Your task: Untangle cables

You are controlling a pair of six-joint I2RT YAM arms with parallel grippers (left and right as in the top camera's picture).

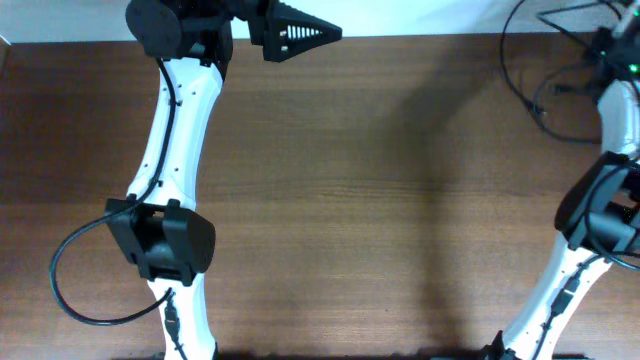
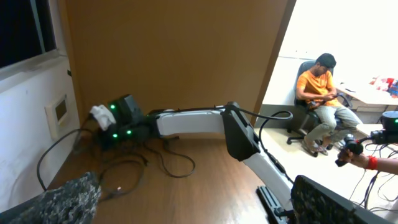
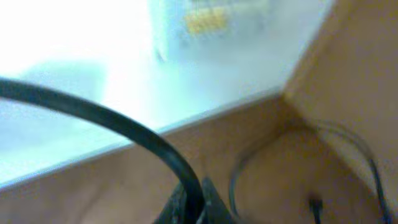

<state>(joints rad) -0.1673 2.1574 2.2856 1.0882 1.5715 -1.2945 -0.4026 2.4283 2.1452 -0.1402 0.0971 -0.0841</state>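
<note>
Cables [image 1: 552, 88] first: thin black cords, lying in loose overlapping loops on the brown bench [image 1: 400, 200], up in the 2 o'clock corner of the overhead view. From the left wrist camera the same loops [image 2: 175, 174] sprawl flat on the wood just below the right tool [image 2: 118, 124]. How many cords make up the tangle I can't tell; one small plug [image 3: 316, 205] shows in the right wrist view.

Now the arms, two of them, one tool each. The left arm climbs from the 7 o'clock edge to 11 o'clock, and the left tool [image 1: 305, 32] points sideways toward 3 o'clock at the far edge, well apart from the cords. Its two fingers [image 2: 65, 199] stand spread as wide as they go, with nothing between them.

The right arm runs up the 3 o'clock edge into that corner. Its tool [image 3: 193, 208] is closed tight. A black cord [image 3: 124, 126] sweeps right into the tips, but the blur hides whether it is pinched.
</note>
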